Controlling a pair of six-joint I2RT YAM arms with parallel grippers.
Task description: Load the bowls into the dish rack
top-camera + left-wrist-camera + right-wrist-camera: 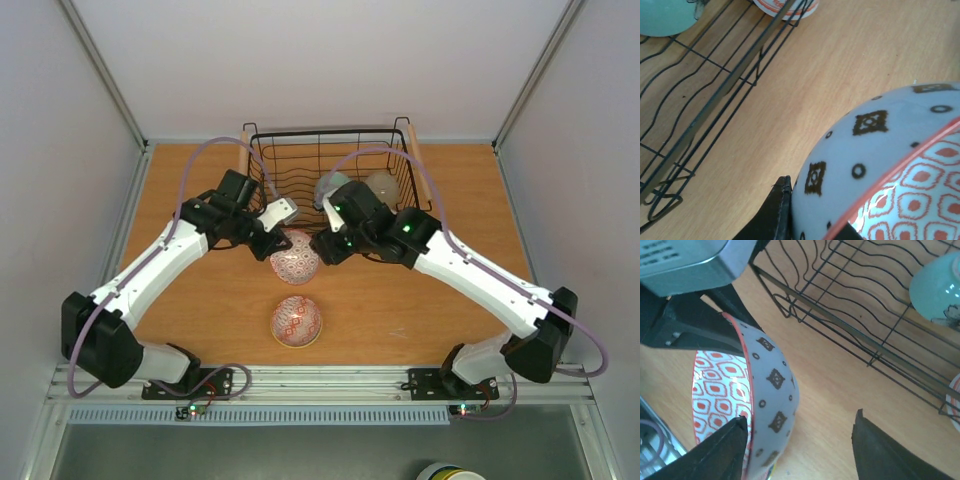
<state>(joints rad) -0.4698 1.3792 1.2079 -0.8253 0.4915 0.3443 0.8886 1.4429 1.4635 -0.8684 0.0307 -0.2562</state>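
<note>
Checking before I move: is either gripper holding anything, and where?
Left gripper pinches the red-patterned bowl by its rim; right gripper is open, holding nothing.

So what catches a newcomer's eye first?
A red-and-white patterned ceramic bowl, tipped on its side, is pinched by the left fingers before the black wire dish rack. A second patterned bowl sits on the wooden table, on its near side; a pale green bowl lies in the rack.

Bright even light, soft shadows, glint on red-patterned bowl (880, 165), wrist close-ups mostly sharp
</note>
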